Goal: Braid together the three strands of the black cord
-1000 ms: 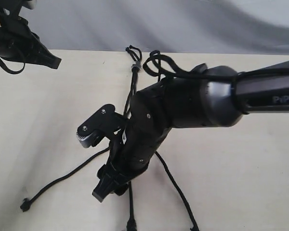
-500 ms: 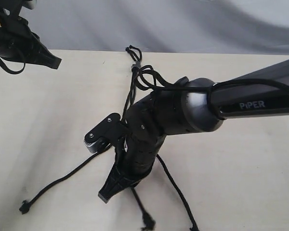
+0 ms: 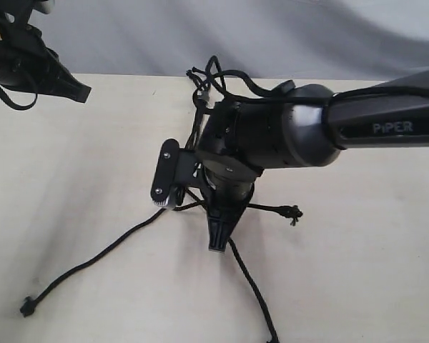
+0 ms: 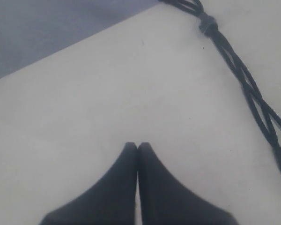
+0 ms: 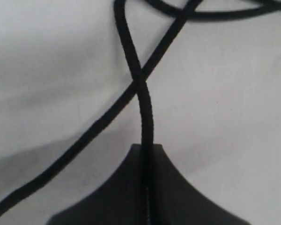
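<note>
My right gripper (image 3: 218, 241) has swung up from the near-left and now points straight down at the table (image 3: 357, 271), and the middle strand (image 3: 272, 208), its knot at the near edge half a second ago, now lies pointing right. Far left, my left gripper (image 4: 137, 148) hovers with fingers pressed together, holding nothing. The cord (image 4: 225, 47) runs lengthwise from its clip (image 4: 207, 24) at the far edge toward the near one. Its left strand (image 3: 100, 256) trails to the near-left corner. My right gripper is clamped on one strand (image 5: 144, 112), just past where a second strand (image 5: 84, 136) crosses it.
</note>
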Available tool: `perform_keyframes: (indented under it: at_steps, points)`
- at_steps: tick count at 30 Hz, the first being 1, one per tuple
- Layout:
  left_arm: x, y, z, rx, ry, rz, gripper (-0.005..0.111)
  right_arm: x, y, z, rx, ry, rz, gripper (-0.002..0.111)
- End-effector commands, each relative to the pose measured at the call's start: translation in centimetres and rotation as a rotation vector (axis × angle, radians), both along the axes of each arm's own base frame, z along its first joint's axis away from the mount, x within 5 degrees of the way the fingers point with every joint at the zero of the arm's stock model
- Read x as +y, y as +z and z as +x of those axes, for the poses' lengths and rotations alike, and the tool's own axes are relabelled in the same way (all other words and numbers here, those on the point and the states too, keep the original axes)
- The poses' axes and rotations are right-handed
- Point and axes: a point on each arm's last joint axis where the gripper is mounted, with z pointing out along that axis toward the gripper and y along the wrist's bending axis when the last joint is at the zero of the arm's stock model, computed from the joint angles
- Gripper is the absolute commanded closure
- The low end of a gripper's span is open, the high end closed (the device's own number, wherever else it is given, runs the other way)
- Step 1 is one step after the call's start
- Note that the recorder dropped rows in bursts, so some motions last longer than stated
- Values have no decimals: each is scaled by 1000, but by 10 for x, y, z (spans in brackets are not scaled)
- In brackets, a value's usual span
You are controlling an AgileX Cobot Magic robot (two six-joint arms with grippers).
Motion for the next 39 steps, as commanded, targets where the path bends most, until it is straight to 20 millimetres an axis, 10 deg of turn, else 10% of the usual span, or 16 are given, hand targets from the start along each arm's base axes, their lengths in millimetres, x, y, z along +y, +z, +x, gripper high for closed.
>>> perform_keyframes:
  at_steps: [1, 10, 19, 39]
  points:
    - [1, 0, -2, 1, 11, -16, 106, -15, -27, 13, 45, -59, -34, 109]
    - [1, 0, -2, 1, 11, -16, 106, 5, -44, -14, 246, -95, 25, 109]
    - [0, 1, -2, -1, 11, -16, 106, 54, -19, -66, 383, 255, 149, 109]
    - [0, 1, -2, -1, 11, -16, 106, -24, 10, 1, 282, -16, 223, 108]
